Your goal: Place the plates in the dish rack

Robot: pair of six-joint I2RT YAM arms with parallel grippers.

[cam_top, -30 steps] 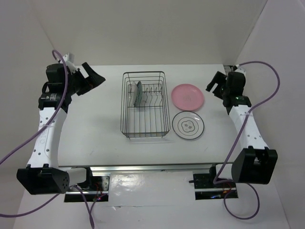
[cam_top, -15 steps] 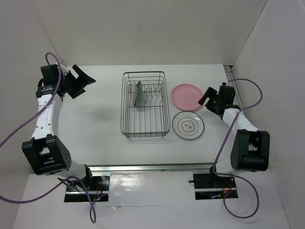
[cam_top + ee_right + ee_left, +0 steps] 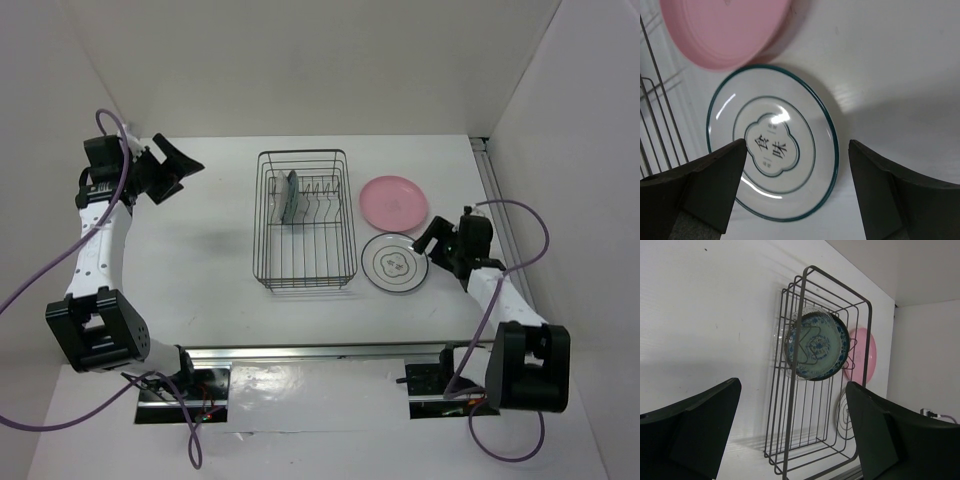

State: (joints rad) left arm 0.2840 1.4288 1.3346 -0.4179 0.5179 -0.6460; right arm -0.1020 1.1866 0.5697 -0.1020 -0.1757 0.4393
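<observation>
Left fingers (image 3: pixel 695 432), right fingers (image 3: pixel 705 185) gape empty (ringed plate (image 3: pixel 772 165) nearby); pink plate (image 3: pixel 394 201) beside rack (image 3: pixel 303 152).

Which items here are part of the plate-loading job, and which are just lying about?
Job: dish rack; teal plate and glass plate, both standing in it; pink plate and white ringed plate, flat on the table.
Lying about: only the arms' purple cables.
</observation>
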